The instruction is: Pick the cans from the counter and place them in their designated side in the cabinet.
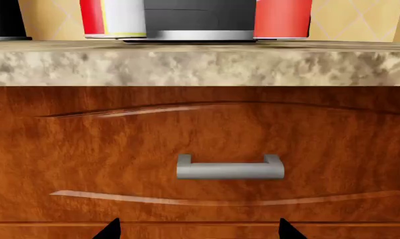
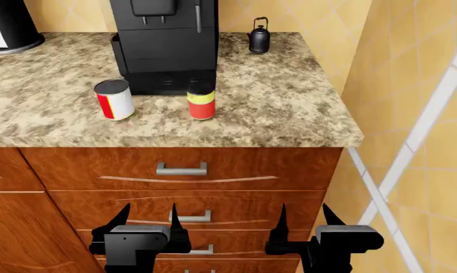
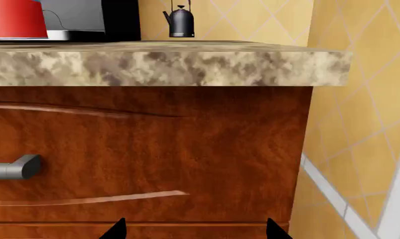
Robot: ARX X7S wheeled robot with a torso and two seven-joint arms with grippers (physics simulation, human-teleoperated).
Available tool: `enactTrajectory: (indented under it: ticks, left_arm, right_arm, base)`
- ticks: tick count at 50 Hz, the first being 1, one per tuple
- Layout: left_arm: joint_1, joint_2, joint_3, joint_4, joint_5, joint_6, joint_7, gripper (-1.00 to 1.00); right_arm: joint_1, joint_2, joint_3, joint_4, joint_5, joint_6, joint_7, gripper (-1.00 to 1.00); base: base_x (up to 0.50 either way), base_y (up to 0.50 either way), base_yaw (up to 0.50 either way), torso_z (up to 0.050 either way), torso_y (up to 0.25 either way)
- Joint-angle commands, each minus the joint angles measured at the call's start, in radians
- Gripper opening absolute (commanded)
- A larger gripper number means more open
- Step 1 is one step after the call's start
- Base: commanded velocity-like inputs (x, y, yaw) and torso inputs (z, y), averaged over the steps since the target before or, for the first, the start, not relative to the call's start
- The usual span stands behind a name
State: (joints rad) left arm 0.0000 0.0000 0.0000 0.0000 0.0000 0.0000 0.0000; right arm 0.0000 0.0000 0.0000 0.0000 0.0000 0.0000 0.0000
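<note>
Two cans stand on the granite counter [image 2: 289, 114] in front of a black coffee machine. The wider can [image 2: 114, 99] is white with a red and yellow label; the slimmer can [image 2: 201, 100] is yellow over red. In the left wrist view the white can [image 1: 113, 19] and the red can [image 1: 283, 19] sit above the counter edge [image 1: 200, 64]. My left gripper [image 2: 147, 219] and right gripper [image 2: 304, 211] hang open and empty below the counter, facing the drawer fronts. The same grippers show as left gripper [image 1: 198, 231] and right gripper [image 3: 194, 230]. The cabinet is in view.
The coffee machine [image 2: 167, 40] stands behind the cans and a small black kettle [image 2: 259, 37] sits at the back right. A tiled wall [image 2: 418, 114] borders the counter's right end. Drawer fronts with metal handles [image 2: 181, 169] lie under the counter.
</note>
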Motion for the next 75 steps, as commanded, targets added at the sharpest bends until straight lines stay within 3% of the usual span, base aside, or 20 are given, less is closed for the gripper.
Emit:
enactTrajectory:
  ticks: [1,9,48,54,64,75]
  left_arm:
    - [0.001,-0.016,0.020,-0.001,-0.013,0.003,-0.018,1.00]
    - [-0.004,-0.042,0.050,-0.007,-0.036,-0.001,-0.044,1.00]
    - [-0.013,-0.094,0.120,-0.014,-0.060,-0.011,-0.121,1.00]
    - [-0.025,-0.111,0.121,0.108,-0.056,-0.128,-0.145,1.00]
    - [-0.041,-0.142,0.122,0.450,-0.063,-0.412,-0.174,1.00]
    - [-0.193,-0.175,0.108,0.743,-0.106,-0.758,-0.169,1.00]
  right_arm:
    - [0.001,0.015,-0.022,0.002,0.012,0.000,0.022,1.00]
    - [0.006,0.039,-0.052,0.011,0.033,-0.002,0.056,1.00]
    - [0.006,0.097,-0.110,0.000,0.124,-0.009,0.090,1.00]
    - [0.024,0.110,-0.110,-0.082,0.142,0.095,0.110,1.00]
    - [0.083,0.135,-0.093,-0.365,0.220,0.441,0.174,1.00]
    - [0.230,0.151,-0.061,-0.663,0.316,0.766,0.248,1.00]
  base:
    - [0.00,0.00,0.00,0.000,0.000]
    - [0.00,0.00,0.00,0.005,0.000]
    - [0.00,0.00,0.00,0.046,0.000]
    - [0.00,0.00,0.00,0.000,0.000]
    - [0.00,0.00,0.00,0.000,0.000]
    - [0.00,0.00,0.00,0.000,0.000]
